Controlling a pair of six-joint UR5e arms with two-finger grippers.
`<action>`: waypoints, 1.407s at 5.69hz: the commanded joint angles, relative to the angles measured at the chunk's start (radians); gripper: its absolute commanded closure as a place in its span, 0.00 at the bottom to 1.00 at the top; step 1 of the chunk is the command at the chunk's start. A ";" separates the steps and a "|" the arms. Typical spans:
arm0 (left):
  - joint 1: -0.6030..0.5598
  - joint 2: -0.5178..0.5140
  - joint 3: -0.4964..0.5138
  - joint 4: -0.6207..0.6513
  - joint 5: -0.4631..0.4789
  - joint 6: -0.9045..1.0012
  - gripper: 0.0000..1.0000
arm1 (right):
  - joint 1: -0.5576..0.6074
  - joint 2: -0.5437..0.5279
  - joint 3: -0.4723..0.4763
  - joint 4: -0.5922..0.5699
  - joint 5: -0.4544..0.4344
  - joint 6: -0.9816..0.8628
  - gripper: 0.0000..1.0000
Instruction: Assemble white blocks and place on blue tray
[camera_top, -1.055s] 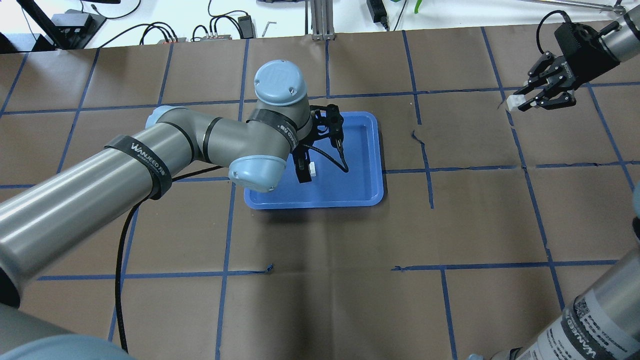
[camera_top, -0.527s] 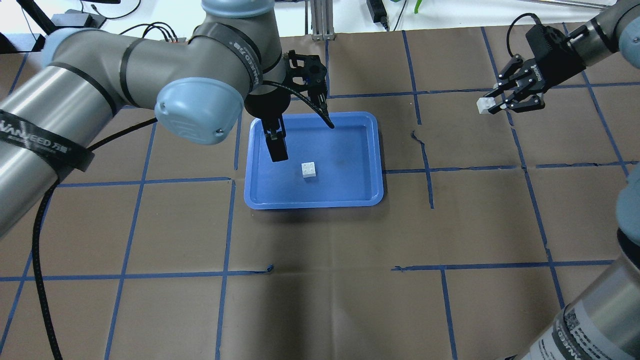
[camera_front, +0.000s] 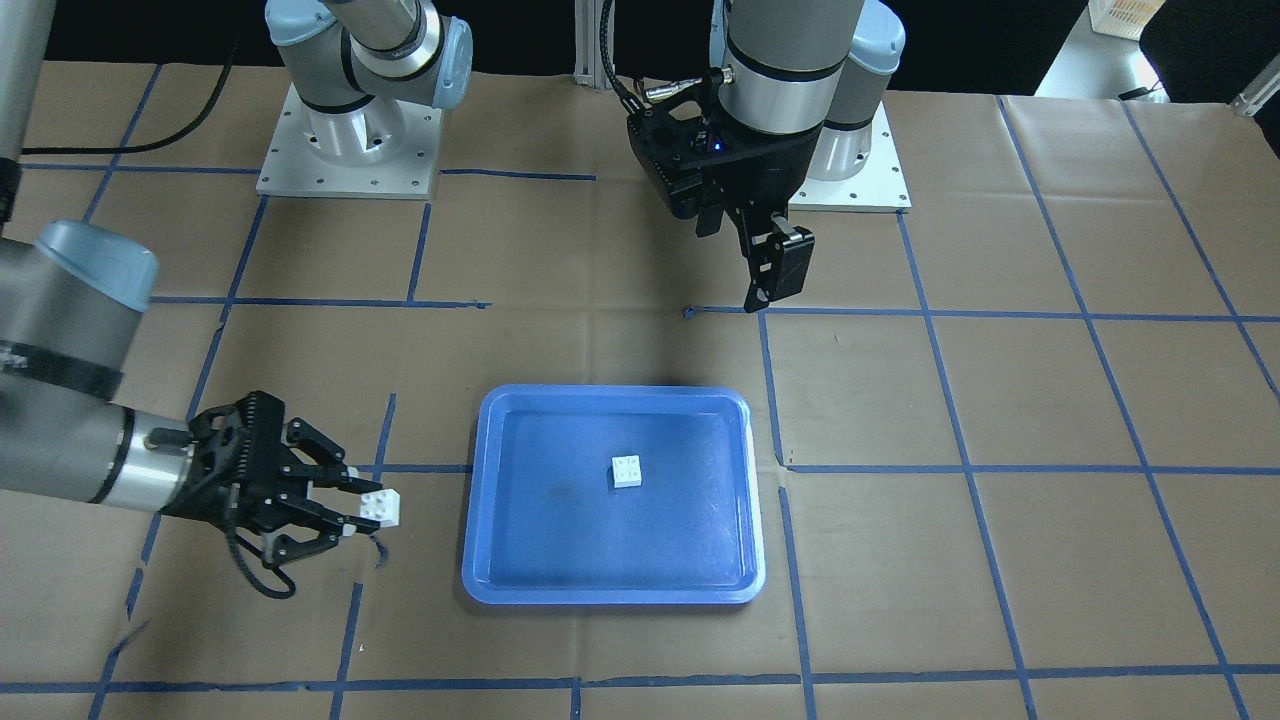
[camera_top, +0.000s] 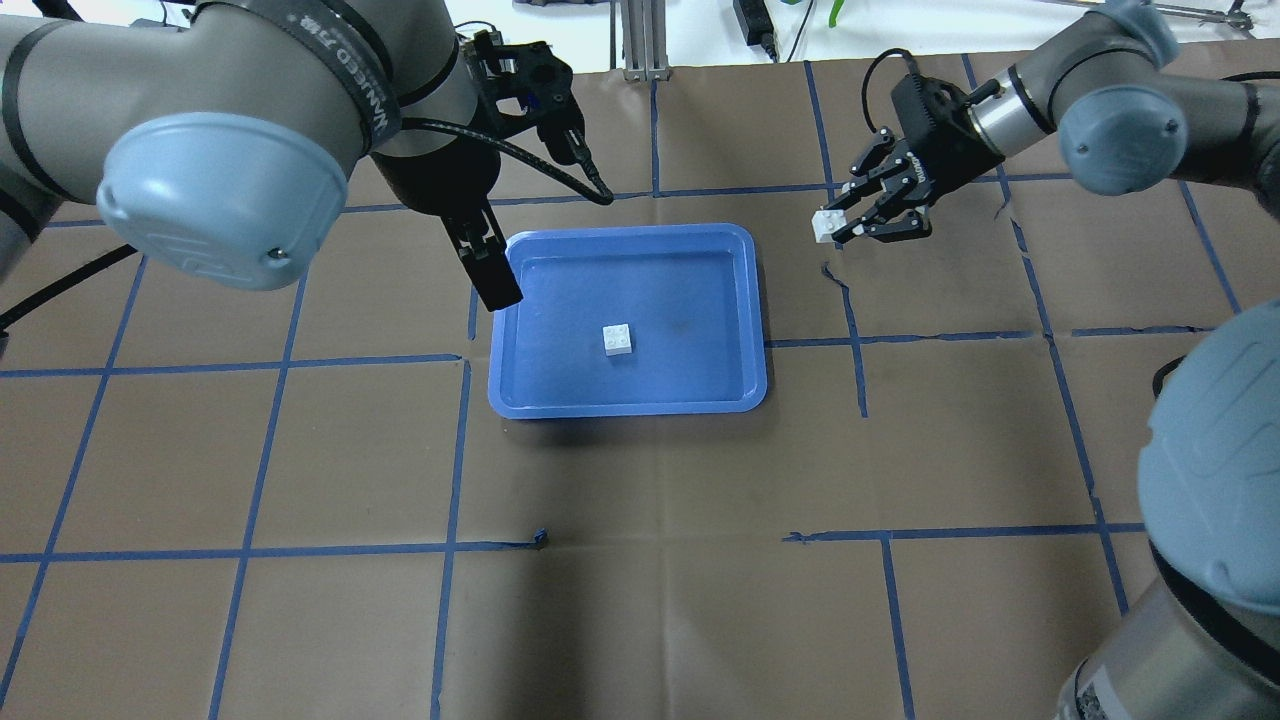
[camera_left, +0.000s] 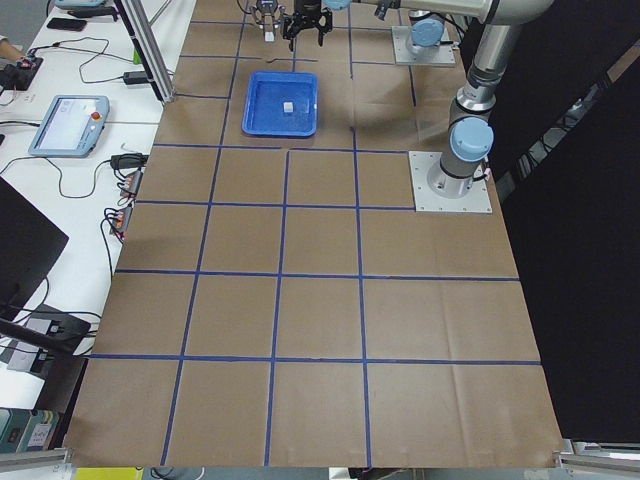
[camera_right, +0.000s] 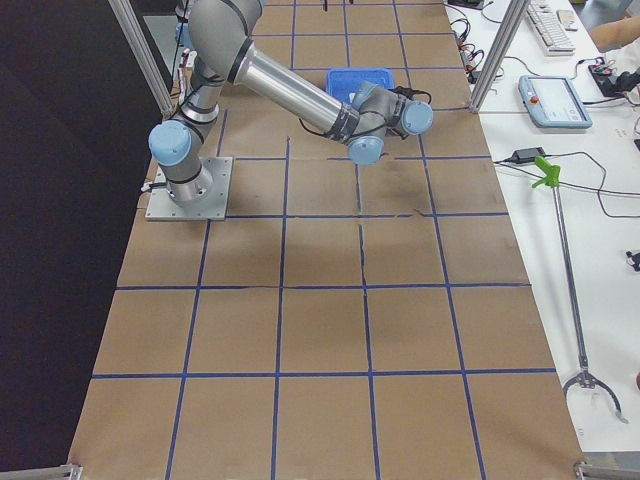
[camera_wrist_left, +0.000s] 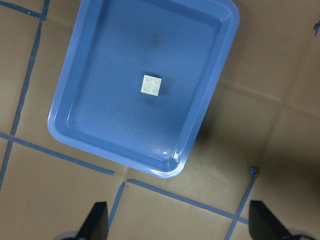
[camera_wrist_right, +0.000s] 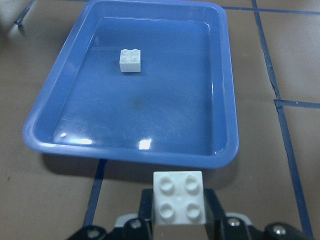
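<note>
Your right tool (camera_top: 835, 226) grips one white block (camera_top: 824, 224) above the counter (camera_top: 640, 600), near the blue tray (camera_top: 700, 404). The other block (camera_top: 618, 340) sits inside the tray, studs up. Your left tool (camera_wrist_left: 181, 215) hangs wide and empty. You have yet to join the two.

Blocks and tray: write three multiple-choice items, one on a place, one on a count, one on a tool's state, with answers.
1. Where is the loose block?
A. in the tray
B. outside the tray
C. stacked on the other block

2. How many white blocks show?
A. one
B. two
C. three

3. The right tool is:
A. open and empty
B. shut on the second block
C. shut on the tray's rim

Answers:
1 A, it lies alone on the tray's floor.
2 B, one is in the tray and one in the right tool.
3 B, the right wrist view shows the block clamped at its tip.
</note>
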 joint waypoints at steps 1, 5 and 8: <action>0.068 0.039 -0.010 -0.003 0.000 -0.241 0.01 | 0.152 0.007 0.049 -0.261 0.004 0.277 0.69; 0.255 0.149 -0.016 -0.052 -0.006 -0.694 0.01 | 0.264 0.078 0.199 -0.600 -0.024 0.518 0.69; 0.191 0.144 -0.013 -0.053 0.002 -1.119 0.01 | 0.296 0.079 0.233 -0.613 -0.027 0.523 0.69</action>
